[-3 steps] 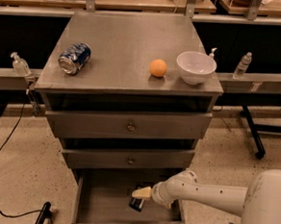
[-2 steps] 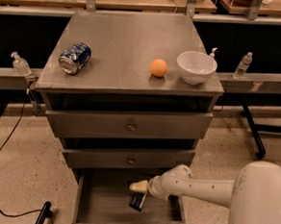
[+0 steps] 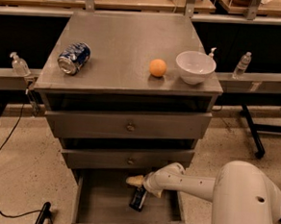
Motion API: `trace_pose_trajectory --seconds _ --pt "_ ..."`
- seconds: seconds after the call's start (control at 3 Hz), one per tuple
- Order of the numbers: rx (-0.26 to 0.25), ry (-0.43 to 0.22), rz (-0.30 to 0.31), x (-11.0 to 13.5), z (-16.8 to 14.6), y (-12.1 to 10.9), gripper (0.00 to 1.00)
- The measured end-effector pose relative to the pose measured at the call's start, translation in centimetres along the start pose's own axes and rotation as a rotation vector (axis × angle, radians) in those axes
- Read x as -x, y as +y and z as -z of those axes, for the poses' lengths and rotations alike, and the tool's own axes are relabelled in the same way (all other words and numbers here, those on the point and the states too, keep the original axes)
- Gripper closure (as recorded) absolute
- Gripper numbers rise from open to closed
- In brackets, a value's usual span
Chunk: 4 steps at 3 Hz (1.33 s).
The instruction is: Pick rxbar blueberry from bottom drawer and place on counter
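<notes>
- Gripper (image 3: 135,181) down inside bottom drawer (image 3: 95,204), which is pulled out; open/shut: open.
- Rxbar blueberry (image 3: 138,199) in the drawer, just under gripper.
- Counter (image 3: 126,40) well above: bowl (image 3: 195,67), orange (image 3: 157,67), can (image 3: 74,58).

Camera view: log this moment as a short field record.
gripper: inside the bottom drawer, just above the rxbar
rxbar: in the drawer, under the gripper; not held
bottom drawer: open
counter: can on its side, orange, bowl; no rxbar
</notes>
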State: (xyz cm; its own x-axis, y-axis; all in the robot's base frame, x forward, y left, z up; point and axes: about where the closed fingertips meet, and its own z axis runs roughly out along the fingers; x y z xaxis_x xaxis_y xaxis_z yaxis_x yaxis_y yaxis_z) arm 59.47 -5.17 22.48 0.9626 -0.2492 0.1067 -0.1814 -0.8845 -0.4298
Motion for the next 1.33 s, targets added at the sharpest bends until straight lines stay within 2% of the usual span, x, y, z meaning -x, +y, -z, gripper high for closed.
trace_pose_trajectory --seconds 0.33,0.67,1.0,1.33 --pt "-0.004 -0.049 -0.07 -0.5 -3.5 -0.3 0.0" --pt "0.046 -0.05 -0.053 -0.7 -5.0 -0.3 0.0" --pt "0.05 -0.051 -0.06 -0.6 -5.2 -0.4 0.0" --pt "0.156 -0.072 -0.001 0.8 -8.0 1.6 0.0"
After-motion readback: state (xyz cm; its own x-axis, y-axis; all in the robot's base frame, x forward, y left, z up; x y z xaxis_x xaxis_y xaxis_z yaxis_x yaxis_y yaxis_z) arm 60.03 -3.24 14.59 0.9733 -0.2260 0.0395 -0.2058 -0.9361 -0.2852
